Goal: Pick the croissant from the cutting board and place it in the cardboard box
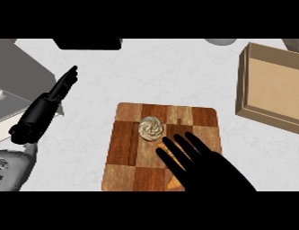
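Pale, spiral-ridged croissant [150,128] lies on the chequered brown wooden cutting board [128,148], toward the board's far half and slightly left of centre. Nothing touches it yet.

Right hand [204,168], black, comes in from the near edge and hovers over the near right part of the board. Fingers straight and spread wide, tips pointing far-left toward the croissant; nearest fingertip just beside it, apparently apart. Holds nothing. The wide spread looks like a set-up for closing round the pastry from the near-right side, which fits a reach step, not a grasp.

Small orange patch shows at the board's near edge under the palm; cannot tell what it is.

Left hand [59,92], black on a grey forearm, sits well left of the board over the white speckled counter [178,72], fingers straight and pointing far. Empty, resting, out of the way of the working arm.

Shallow open cardboard box [281,92], tan, stands at the far right, well apart from the board, with nothing visible inside it. Its place on the right suits a carry by the right hand.

Grey cabinet or drawer unit at the far left. Dark object [89,43] at the far edge, unidentified.

Judgement: task barely begun; pick not made.
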Robot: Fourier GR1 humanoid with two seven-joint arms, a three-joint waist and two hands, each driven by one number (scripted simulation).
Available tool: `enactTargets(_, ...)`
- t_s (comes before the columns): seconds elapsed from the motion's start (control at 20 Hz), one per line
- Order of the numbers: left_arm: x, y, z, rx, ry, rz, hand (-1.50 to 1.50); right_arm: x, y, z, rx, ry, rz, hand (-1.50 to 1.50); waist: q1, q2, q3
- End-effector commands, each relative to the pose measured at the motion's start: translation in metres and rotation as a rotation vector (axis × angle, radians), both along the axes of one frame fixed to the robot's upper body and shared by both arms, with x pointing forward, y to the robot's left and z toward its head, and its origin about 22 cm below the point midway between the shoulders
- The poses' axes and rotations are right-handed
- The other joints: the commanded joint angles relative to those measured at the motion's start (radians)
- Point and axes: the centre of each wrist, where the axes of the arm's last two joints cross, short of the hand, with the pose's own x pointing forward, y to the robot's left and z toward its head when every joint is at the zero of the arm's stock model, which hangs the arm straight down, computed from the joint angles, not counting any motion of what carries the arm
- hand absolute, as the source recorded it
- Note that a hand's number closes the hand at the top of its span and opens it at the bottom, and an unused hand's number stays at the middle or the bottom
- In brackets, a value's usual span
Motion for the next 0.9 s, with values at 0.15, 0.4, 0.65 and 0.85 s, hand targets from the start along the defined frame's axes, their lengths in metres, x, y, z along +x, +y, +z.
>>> enactTargets(0.15,-0.004,0.004,0.001,-0.009,0.011,-0.008,0.0,-0.015,0.041,-0.008,-0.051,0.052,-0.06,-1.5,-0.005,0.0,0.001)
enactTargets(0.4,0.005,0.0,0.001,-0.004,-0.005,0.002,0.0,-0.008,0.049,-0.019,-0.101,0.017,-0.084,-1.5,-0.008,0.001,0.002)
enactTargets(0.65,-0.013,-0.005,-0.013,-0.002,0.002,0.005,0.0,0.008,0.044,-0.043,-0.1,-0.013,-0.123,-1.5,-0.004,0.002,0.002)
enactTargets(0.85,-0.003,0.017,-0.003,-0.006,-0.006,0.006,0.0,-0.01,0.057,-0.063,-0.13,-0.027,-0.09,-1.5,-0.006,0.002,0.002)
